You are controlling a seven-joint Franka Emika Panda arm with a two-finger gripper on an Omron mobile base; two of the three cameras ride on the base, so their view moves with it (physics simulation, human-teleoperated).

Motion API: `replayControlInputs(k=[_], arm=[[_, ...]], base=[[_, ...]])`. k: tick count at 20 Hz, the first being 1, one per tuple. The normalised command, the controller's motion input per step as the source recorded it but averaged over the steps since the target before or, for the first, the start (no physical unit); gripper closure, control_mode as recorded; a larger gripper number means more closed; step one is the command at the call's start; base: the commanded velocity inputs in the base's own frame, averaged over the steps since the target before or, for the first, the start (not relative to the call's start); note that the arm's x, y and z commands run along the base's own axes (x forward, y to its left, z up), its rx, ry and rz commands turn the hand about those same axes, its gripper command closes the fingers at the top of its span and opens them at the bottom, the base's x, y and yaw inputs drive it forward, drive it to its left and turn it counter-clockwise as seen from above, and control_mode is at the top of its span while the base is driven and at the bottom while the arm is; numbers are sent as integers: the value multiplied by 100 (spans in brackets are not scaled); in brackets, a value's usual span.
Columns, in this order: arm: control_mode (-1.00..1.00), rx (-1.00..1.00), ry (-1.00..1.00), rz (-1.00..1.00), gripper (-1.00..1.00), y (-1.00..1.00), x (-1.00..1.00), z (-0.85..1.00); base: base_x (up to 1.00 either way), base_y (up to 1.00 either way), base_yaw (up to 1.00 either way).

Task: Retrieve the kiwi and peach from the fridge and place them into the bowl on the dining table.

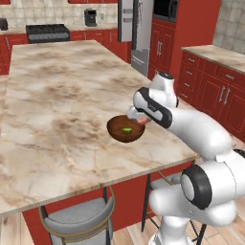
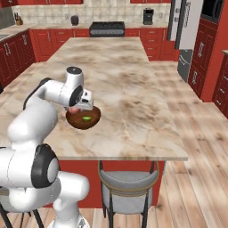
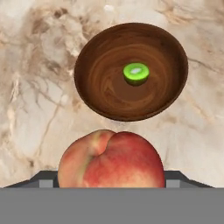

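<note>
— Hand view first: what do you see?

— I see the peach [image 3: 113,159] right in front of my gripper [image 3: 112,186]. It sits between my two fingers, and my fingers are spread wide around it, holding it. It is pinkish-red with a yellow patch.

— Where is the bowl?

— The bowl [image 3: 100,83] is just past the peach. It is dark brown like wood. It stands on the dining table [image 3: 30,109], which has a beige marble top with brown veins.

— And the kiwi?

— The kiwi [image 3: 136,73] is lying inside the bowl, a bit off the middle. It is bright green with a pale spot.

— What do the base views show?

— In the left base view my gripper [image 1: 141,119] hangs by the far right rim of the bowl [image 1: 125,129], with the peach [image 1: 142,121] peeking out. The kiwi [image 1: 127,129] is a small green dot in the bowl. The fridge [image 1: 136,33] is far back, past the table [image 1: 57,95].

— Any words or labels to read?

— No, I cannot read any writing on anything.
</note>
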Motion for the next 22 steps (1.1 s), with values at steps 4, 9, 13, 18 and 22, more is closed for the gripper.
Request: replayControlInputs(k=[4,9,13,18,22], arm=[[-100,0,0,0,100,0,73,-26],[-100,0,0,0,100,1,56,-37],[-100,0,0,0,100,8,47,-41],[-100,0,0,0,100,10,41,-38],[-100,0,0,0,100,13,38,-39]], base=[[0,0,0],[0,0,0],[0,0,0],[0,0,0],[0,0,0]])
